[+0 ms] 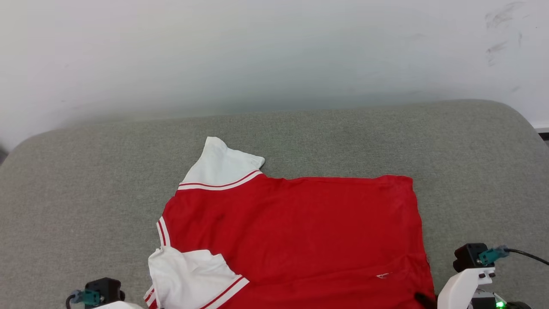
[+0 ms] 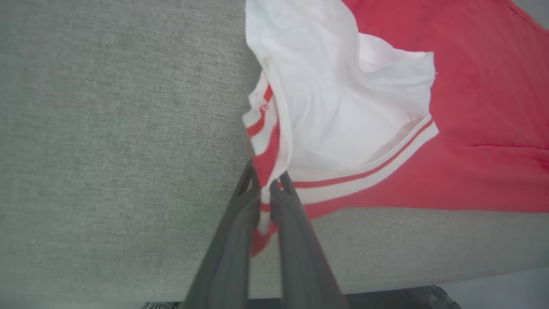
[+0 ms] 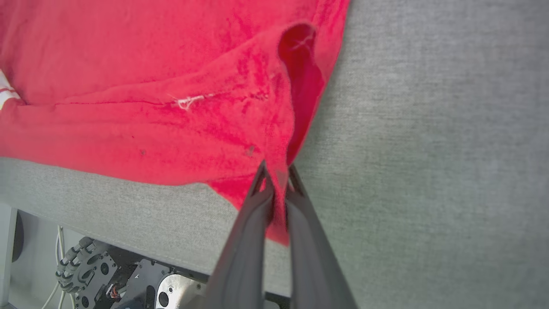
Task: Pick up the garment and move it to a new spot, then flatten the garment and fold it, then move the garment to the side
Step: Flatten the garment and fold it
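The garment [image 1: 291, 231] lies plain red side up, spread along the near edge of the grey fabric-covered table [image 1: 85, 193]. The left gripper [image 2: 266, 183] has its jaws closed on striped sleeve trim. The right gripper [image 3: 276, 174] has its jaws closed on a red hem corner.

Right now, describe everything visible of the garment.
The garment is a red cloth shirt with white short sleeves and striped trim, plain side up. It lies spread, wrinkled, on the grey cushion, near sleeve folded over its body. The left tool pinches striped trim by that sleeve; the right tool pinches a hem corner.
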Robot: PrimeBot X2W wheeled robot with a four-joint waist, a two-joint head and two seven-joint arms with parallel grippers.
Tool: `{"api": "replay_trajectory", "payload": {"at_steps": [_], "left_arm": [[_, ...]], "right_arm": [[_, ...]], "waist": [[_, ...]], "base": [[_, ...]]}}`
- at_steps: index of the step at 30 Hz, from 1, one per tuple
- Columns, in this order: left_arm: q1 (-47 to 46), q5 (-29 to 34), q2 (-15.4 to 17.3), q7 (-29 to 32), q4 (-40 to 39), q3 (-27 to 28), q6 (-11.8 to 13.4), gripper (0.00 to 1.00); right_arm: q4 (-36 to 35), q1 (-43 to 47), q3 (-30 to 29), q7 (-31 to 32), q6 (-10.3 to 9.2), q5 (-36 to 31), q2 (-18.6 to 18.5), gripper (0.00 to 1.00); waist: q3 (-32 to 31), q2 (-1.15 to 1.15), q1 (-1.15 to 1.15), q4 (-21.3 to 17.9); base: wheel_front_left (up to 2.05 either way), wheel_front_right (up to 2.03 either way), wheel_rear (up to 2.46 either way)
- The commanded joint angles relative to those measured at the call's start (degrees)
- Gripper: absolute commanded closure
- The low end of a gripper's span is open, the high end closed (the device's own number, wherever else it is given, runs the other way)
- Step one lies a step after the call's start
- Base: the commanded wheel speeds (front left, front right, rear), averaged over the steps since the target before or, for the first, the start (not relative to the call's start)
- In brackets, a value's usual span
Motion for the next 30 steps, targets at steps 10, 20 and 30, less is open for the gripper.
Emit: {"api": "replay_trajectory", "payload": {"at_steps": [10, 20, 30], "left_arm": [[-7.50, 1.63, -1.06, -7.59, 7.10, -0.19, -3.80, 0.00], [-19.51, 8.51, -3.01, -16.56, 6.39, -3.41, -5.63, 0.00], [-38.29, 11.08, -3.68, -20.54, 18.88, -3.16, -7.54, 0.00]], "right_arm": [[-6.34, 3.44, -2.11, -20.53, -0.01, -5.21, 3.62, 0.00], [-11.40, 2.04, -7.05, -33.96, -0.02, -14.48, 9.46, 0.00], [-13.36, -4.96, -7.85, -37.05, -0.02, -15.54, 10.45, 0.00]], "waist": [[0.46, 0.00, 0.01, -1.92], [2.44, 0.00, 0.01, -5.67], [11.31, 0.00, 0.01, -10.57]], "base": [[0.00, 0.00, 0.00], [0.00, 0.00, 0.00], [0.00, 0.00, 0.00]]}}
